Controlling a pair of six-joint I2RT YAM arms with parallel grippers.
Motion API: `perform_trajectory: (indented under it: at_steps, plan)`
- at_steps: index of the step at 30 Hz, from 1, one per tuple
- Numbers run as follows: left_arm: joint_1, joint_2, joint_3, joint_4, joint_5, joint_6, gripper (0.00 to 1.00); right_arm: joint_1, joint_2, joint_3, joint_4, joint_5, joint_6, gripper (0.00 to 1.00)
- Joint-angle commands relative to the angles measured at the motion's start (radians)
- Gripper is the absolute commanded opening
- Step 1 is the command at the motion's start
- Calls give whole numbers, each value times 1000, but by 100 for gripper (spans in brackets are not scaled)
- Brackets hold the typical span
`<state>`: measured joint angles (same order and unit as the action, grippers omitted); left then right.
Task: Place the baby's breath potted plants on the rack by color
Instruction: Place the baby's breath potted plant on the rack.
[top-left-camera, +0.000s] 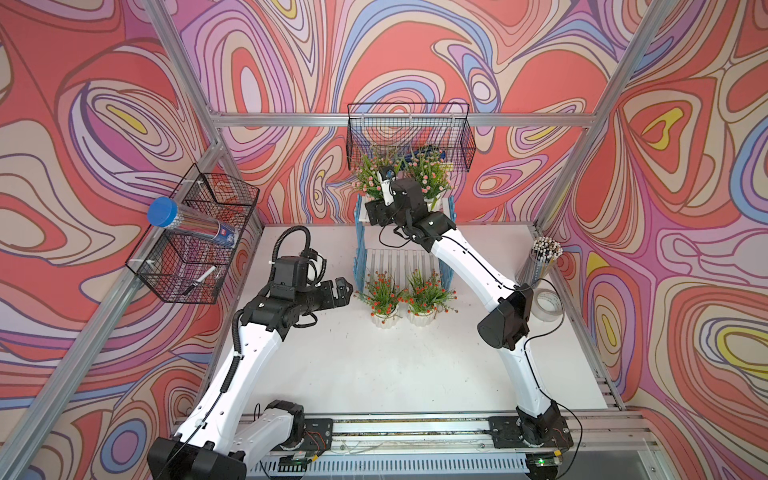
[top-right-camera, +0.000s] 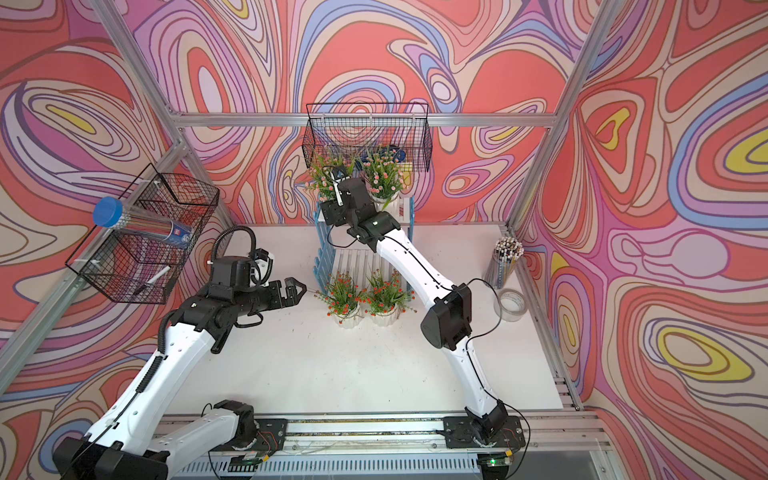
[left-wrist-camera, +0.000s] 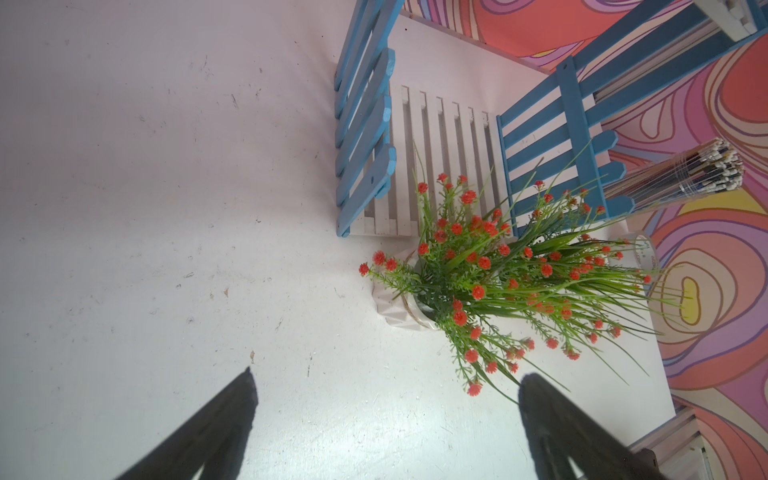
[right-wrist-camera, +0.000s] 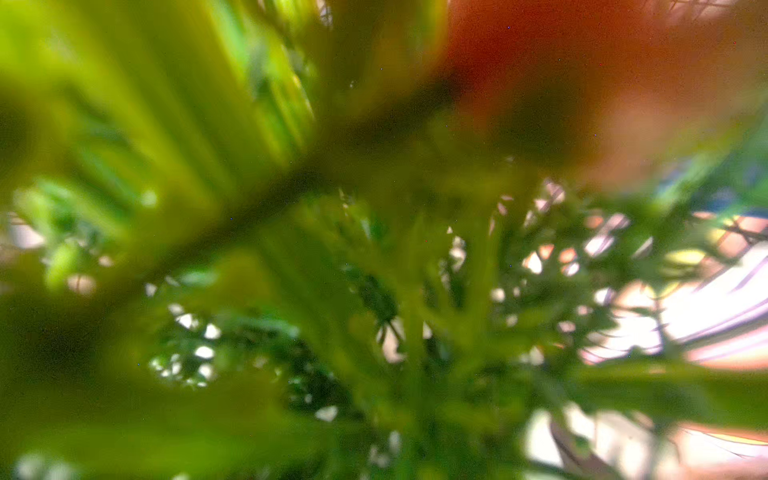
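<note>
1. Sitting upright on the table (top-left-camera: 374, 374): left red plant (top-left-camera: 384, 319) and right red plant (top-left-camera: 424, 316), side by side with leaves touching. They are just in front of the rack (top-left-camera: 358, 245) and its lower shelf (top-left-camera: 397, 259), which is bare.
2. Left pink plant (top-left-camera: 368, 180) and right pink plant (top-left-camera: 432, 176) stand on the top shelf (top-left-camera: 444, 204). My read: pink tier done, red tier not yet started.
3. Key relation: the left red plant lies straight off the left tool (top-left-camera: 347, 291), toward the table's middle, near but apart. The tool points across the table at it.
4. Left wrist view: the pot (left-wrist-camera: 397, 305) sits ahead of the fingers (left-wrist-camera: 540, 399), roughly between their lines. The leaves spill toward one finger.
5. Left tool is open, jaws spread wide with nothing between them. The spread looks wider than the pot.
6. The plant's long axis is vertical and the pot is its only firm part. A side-on grip at the pot, below the leaves, seems the call.
7. Left arm is clearly the nearer one. Right tool (top-left-camera: 385, 174) is up at the top shelf, buried in the left pink plant's leaves. Right wrist view is just blurred green, so I cannot tell whether it is open, closed or gripping.
8. The lower shelf lies directly behind the red plants, away from the arm bases. Likely path is short: lift, then move back onto the slats.
9. Risk: the tangled leaves may drag the right red plant along.
</note>
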<state>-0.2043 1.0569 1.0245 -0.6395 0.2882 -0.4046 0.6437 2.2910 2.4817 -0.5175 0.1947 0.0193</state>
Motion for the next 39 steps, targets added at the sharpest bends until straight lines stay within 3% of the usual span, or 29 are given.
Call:
perform_trajectory:
  at_steps: [1,6,16,39]
  plan:
    - [-6,-24,-10,-3,-6,1,100,-10,22,33,50,32,-14,71]
    - [-6,-34,-1,-24,-15,12,100,-10,6,5,68,20,-10,98]
    - [-5,-42,-6,-29,-25,-8,100,-10,-44,-71,117,20,1,98]
    - [-6,0,-29,-46,25,29,100,33,-312,-395,256,19,47,98]
